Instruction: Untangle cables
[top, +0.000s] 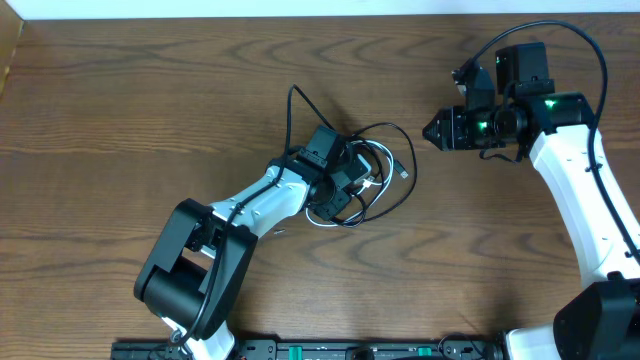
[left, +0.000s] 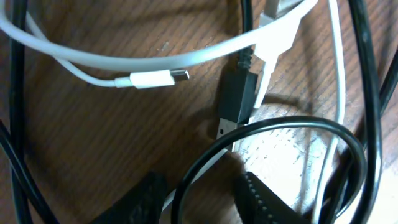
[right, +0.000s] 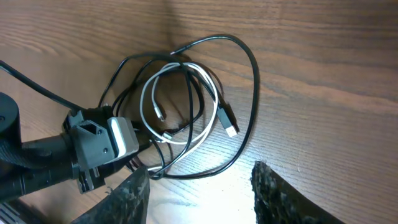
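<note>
White thin cable (right: 144, 99) and thin black cable (right: 255, 81) are looped through each other mid-table on the brown wooden table (top: 150, 100). Strands are straddled, not clamped, by the left gripper (left: 199, 199), jaws partly apart. The right gripper (right: 199, 193) is held partly open and empty nearby. Separation seems barely begun; one strand must be pinched and drawn clear.

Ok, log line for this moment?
white cable, black cable: tangled on table | left jaws: open, over tangle | right jaws: open, empty, apart from tangle
</note>
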